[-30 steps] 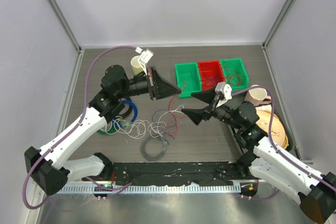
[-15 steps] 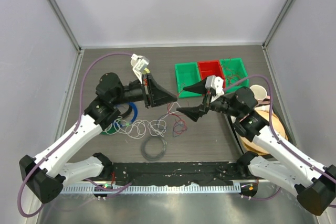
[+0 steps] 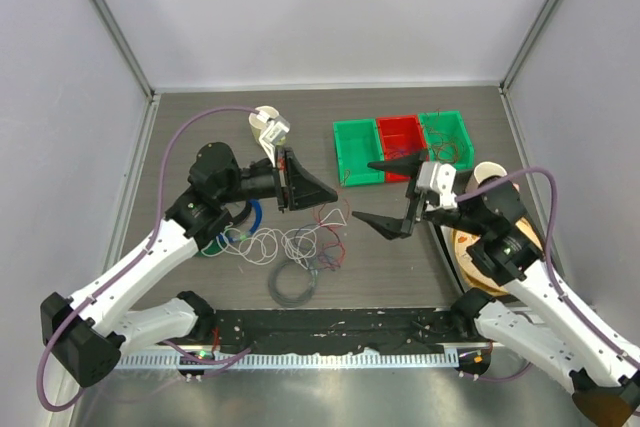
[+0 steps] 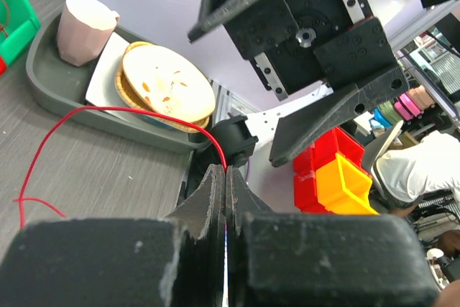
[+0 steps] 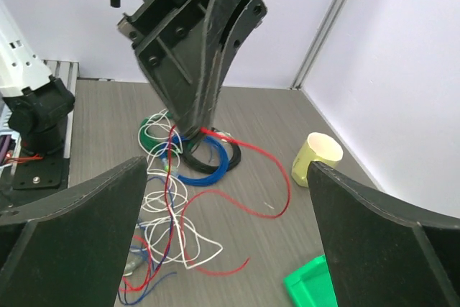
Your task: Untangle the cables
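The cables point(image 3: 285, 244) lie knotted on the table point(image 3: 310, 115) just beyond the grey ring point(image 3: 293, 285). Above and beyond the ring, the left fingers point(image 3: 318, 189) are clenched on the red cable point(image 4: 108, 109), likely holding that strand up so it can be drawn out of the heap. Right of the ring, the right fingers point(image 3: 385, 225) gape wide and hold nothing, probably poised to take the strand.

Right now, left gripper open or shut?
Shut on the red cable: the left gripper has its fingers pressed together, wire exiting the tips.
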